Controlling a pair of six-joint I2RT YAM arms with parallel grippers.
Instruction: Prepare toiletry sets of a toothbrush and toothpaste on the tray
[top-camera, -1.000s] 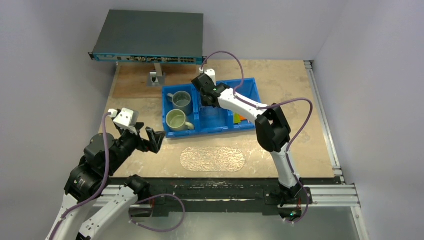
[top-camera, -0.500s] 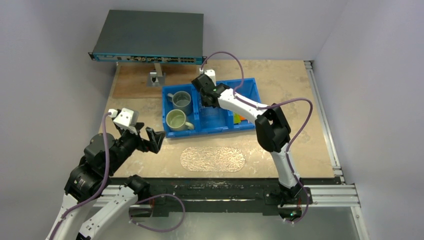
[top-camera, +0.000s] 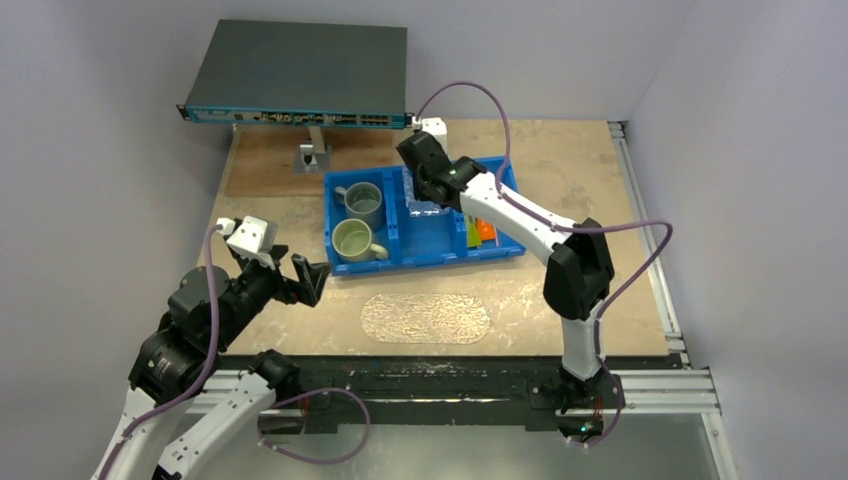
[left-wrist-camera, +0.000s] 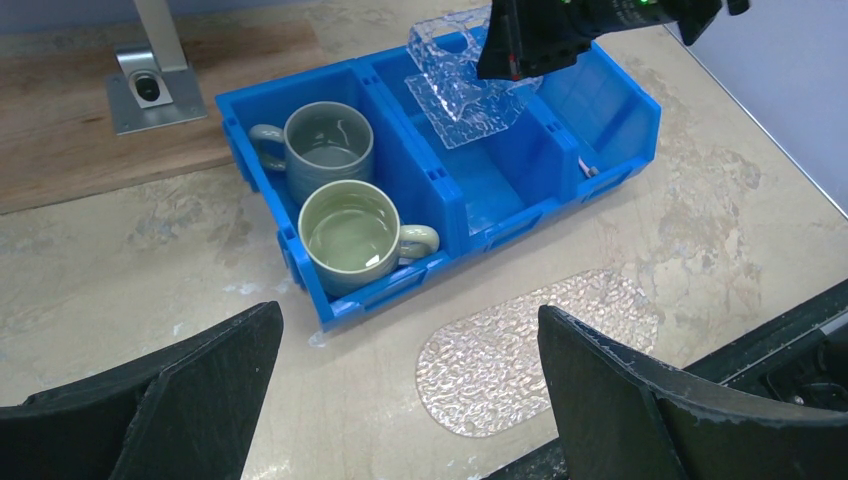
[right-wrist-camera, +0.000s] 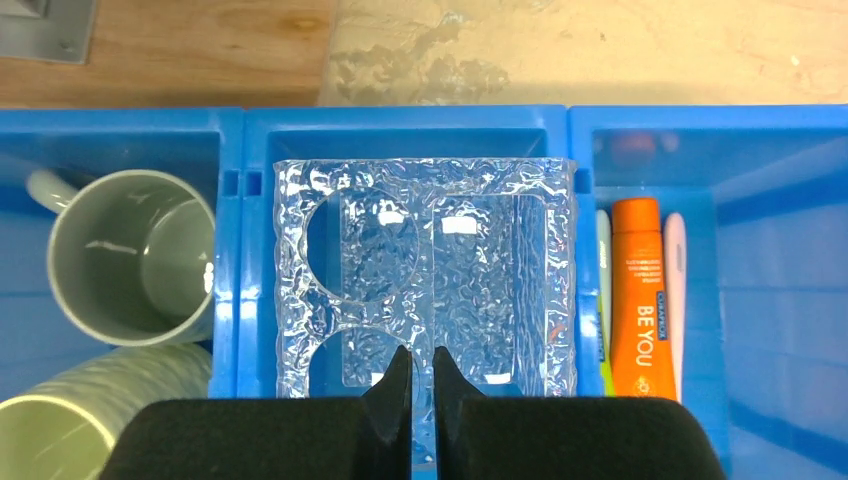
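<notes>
Beige tabletop (top-camera: 570, 150), R pincer (right-wrist-camera: 422, 362) nipping clear holder (right-wrist-camera: 480, 260), toothbrush (right-wrist-camera: 675, 290) clearest on R wrist cam, L pincer (left-wrist-camera: 408, 315) agape

blue bin (top-camera: 440, 261) | left compartment: grey mug (top-camera: 362, 203), pale-green mug (top-camera: 354, 240) | network switch (top-camera: 300, 70) behind

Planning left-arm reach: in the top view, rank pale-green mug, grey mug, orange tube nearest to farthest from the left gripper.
From the left gripper:
1. pale-green mug: front of left compartment of the blue bin.
2. grey mug: behind it, same compartment.
3. orange tube: right compartment.
</notes>
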